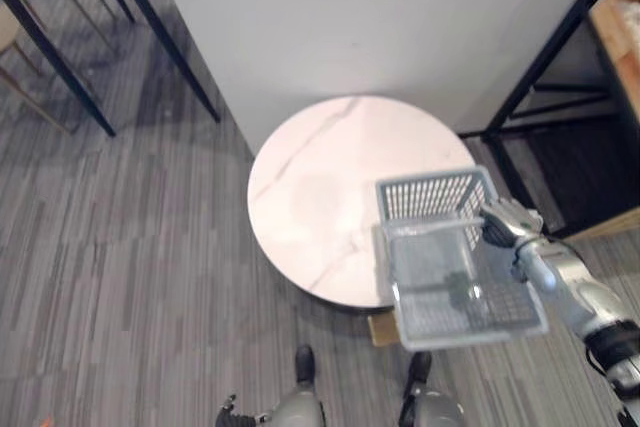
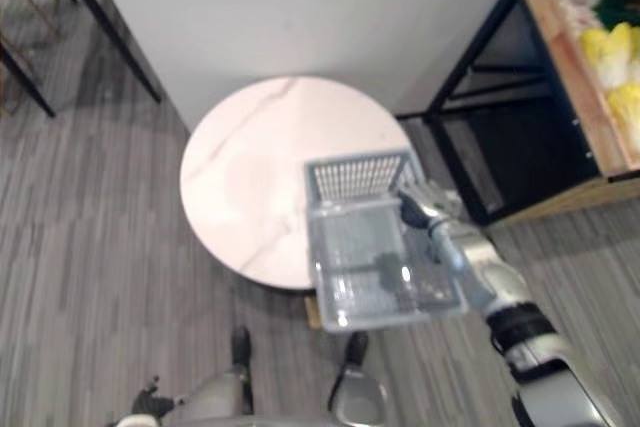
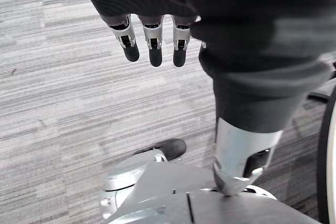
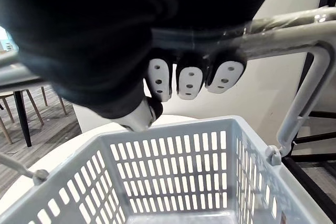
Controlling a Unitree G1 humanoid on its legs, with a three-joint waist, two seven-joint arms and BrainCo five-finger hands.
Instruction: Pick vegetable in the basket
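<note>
Basket (image 1: 430, 197), grey slatted plastic, out over the near right edge of the round white table (image 1: 310, 177); whether it rests on the tabletop or hangs clear, I can't tell; right hand (image 1: 503, 224) has it by the handle (image 4: 286, 38), fingers (image 4: 189, 80) curled round the bar, thumb mostly hidden behind. Left hand (image 3: 152, 38) hangs above the grey floor, fingers straight and loose, holding nothing. Yellow vegetables (image 2: 612, 57) lie on the wooden shelf (image 2: 565, 67), well off to the right and cut by the picture's edge; which kind is hard to say; the basket's floor is too blurred to read.
</note>
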